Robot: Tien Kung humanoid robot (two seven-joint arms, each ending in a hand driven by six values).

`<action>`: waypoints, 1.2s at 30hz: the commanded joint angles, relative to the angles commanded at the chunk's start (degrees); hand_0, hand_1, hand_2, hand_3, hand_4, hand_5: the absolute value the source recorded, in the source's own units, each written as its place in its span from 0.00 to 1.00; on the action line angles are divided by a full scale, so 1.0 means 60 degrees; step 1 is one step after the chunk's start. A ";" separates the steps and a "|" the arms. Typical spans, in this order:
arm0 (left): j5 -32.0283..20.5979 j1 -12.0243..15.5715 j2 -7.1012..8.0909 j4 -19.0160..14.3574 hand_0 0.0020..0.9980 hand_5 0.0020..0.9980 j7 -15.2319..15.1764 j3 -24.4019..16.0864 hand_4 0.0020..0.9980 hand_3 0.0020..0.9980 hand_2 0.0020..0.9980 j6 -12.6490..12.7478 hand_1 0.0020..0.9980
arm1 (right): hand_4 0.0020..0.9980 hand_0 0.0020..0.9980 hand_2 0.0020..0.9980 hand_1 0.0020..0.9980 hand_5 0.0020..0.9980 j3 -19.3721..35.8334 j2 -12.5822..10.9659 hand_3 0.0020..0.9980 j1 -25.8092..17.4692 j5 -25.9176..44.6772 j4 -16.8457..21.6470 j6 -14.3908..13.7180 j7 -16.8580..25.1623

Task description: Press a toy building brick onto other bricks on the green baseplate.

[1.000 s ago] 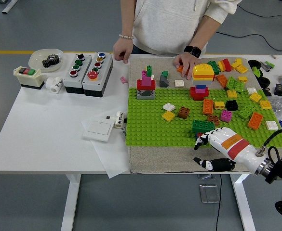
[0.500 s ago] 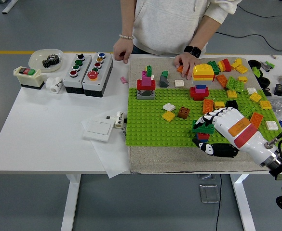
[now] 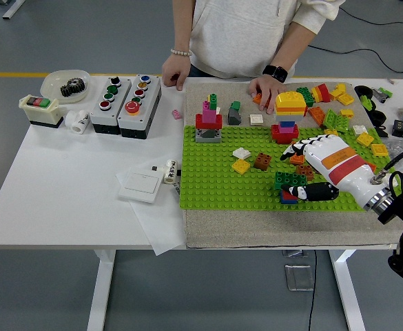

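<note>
The green baseplate (image 3: 215,179) lies on a beige mat. My right hand (image 3: 296,172) reaches in from the right, low over the plate's front right part. Its fingers (image 3: 294,153) are spread and point left, and its thumb (image 3: 315,192) lies along the front. Between them sits a dark green brick (image 3: 288,181), and a small red and blue brick (image 3: 288,198) lies just in front of it at the thumb's tip. The fingers do not close on either brick. A red, grey and pink stack (image 3: 209,124) stands at the plate's back left. A red and blue stack (image 3: 284,131) stands behind the hand.
A person stands at the far side, one hand (image 3: 176,69) on the table edge and the other hand (image 3: 265,88) on the mat by a yellow domed brick (image 3: 291,103). Many loose bricks (image 3: 339,121) crowd the back right. Button boxes (image 3: 125,96) and a white switch plate (image 3: 140,185) lie to the left.
My right hand has come up from the table's front edge onto the baseplate, passed over the dark green brick and moved further back. The person's hands have stayed put.
</note>
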 joint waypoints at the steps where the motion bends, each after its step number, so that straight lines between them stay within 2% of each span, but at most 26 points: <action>1: 0.0013 0.0006 0.0002 0.0003 0.52 0.82 0.0003 -0.0004 0.84 0.80 0.77 0.0000 0.61 | 0.95 0.61 0.68 0.62 0.40 -0.0054 0.0018 0.65 0.0080 0.0110 -0.0051 0.0079 -0.0059; 4: 0.0033 0.0027 0.0009 0.0005 0.52 0.82 0.0008 -0.0009 0.84 0.80 0.77 -0.0001 0.61 | 0.95 0.61 0.68 0.62 0.40 -0.0185 0.0056 0.65 0.0206 0.0302 -0.0125 0.0214 -0.0120; 6: 0.0080 0.0044 0.0010 0.0006 0.51 0.82 0.0034 -0.0032 0.84 0.80 0.77 -0.0002 0.61 | 0.97 0.64 0.68 0.63 0.41 -0.0329 0.0117 0.69 0.0323 0.0466 -0.0233 0.0294 -0.0169; 16: 0.0286 0.0077 0.0011 0.0008 0.51 0.82 0.0121 -0.0163 0.84 0.80 0.77 -0.0003 0.61 | 0.98 0.63 0.68 0.63 0.43 -0.0654 0.0318 0.69 0.0635 0.1219 -0.0732 0.0356 -0.0225; 17: 0.0305 0.0079 0.0011 0.0007 0.51 0.82 0.0127 -0.0176 0.84 0.80 0.77 0.0000 0.61 | 0.96 0.61 0.66 0.61 0.43 -0.0675 0.0350 0.65 0.0668 0.1301 -0.0816 0.0367 -0.0208; 27: 0.0279 0.0037 0.0021 -0.0001 0.51 0.82 0.0105 -0.0141 0.84 0.80 0.77 -0.0001 0.61 | 0.94 0.58 0.64 0.60 0.43 -0.0837 0.0571 0.62 0.0876 0.1626 -0.1437 0.0476 -0.0120; 36: 0.0192 -0.0004 0.0019 0.0001 0.51 0.82 0.0071 -0.0081 0.85 0.80 0.77 -0.0004 0.61 | 0.91 0.54 0.60 0.56 0.43 -0.0868 0.0618 0.58 0.0885 0.1743 -0.1688 0.0539 -0.0053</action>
